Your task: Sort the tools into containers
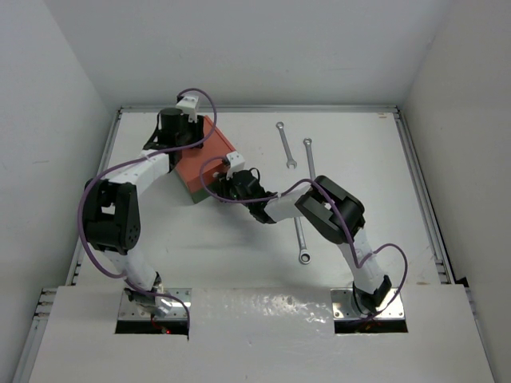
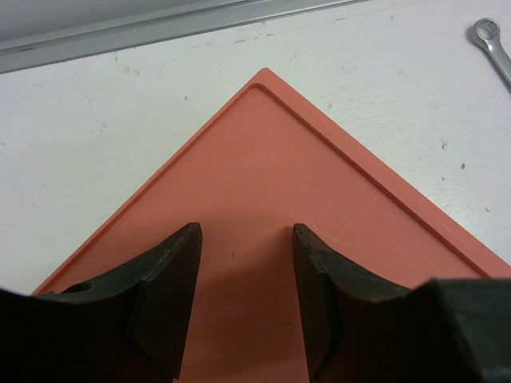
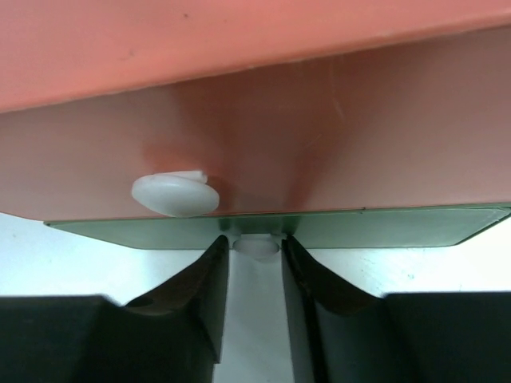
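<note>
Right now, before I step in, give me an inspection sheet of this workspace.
Surface: white table, lightly scuffed.
Job's things: far-left wrench, far-right wrench and near wrench lie loose on the table; orange drawer and green drawer look shut; hex keys not seen.
Clutter: nothing seen.
Grippers: left pincer open over the box top; right pincer straddles the green drawer's knob.
Cables: purple cables loop along both arms.
Surroundings: plain white walls.

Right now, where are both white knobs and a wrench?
upper white knob [image 3: 176, 194]: right wrist view, cap.
lower white knob [image 3: 255, 245]: right wrist view, cap.
wrench [image 2: 495, 52]: left wrist view, shank.
</note>
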### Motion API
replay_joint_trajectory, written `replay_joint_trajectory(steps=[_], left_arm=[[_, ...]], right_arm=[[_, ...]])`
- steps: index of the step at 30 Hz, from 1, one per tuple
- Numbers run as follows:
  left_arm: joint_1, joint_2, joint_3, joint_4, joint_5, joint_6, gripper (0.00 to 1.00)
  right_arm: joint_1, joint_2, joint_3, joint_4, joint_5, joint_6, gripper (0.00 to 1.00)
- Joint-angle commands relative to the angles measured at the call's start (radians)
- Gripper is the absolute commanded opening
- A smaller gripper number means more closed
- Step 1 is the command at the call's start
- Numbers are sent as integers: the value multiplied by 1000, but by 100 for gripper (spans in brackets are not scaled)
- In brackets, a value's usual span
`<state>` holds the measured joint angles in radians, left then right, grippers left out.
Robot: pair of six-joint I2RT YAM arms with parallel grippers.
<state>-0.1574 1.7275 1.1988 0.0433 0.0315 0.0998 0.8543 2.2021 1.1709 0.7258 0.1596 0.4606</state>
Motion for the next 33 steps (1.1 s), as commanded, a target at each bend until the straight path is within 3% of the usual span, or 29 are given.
replay_joint_trajectory(steps=[1, 5, 10, 14, 33], left_arm=[[-7, 78, -44, -240, 38, -14, 47], [-7, 80, -42, -241, 36, -11, 47], [-7, 76, -38, -243, 30, -8, 47], [-7, 78, -34, -243, 30, -9, 47], [-7, 124, 21, -258, -1, -3, 47]], right_arm=[[3, 1, 33, 99, 31, -7, 31], [3, 10, 59, 89, 18, -20, 21], [2, 24, 73, 78, 3, -20, 17], [2, 19, 66, 73, -14, -31, 0], [11, -215, -304, 58, -118, -247, 0]])
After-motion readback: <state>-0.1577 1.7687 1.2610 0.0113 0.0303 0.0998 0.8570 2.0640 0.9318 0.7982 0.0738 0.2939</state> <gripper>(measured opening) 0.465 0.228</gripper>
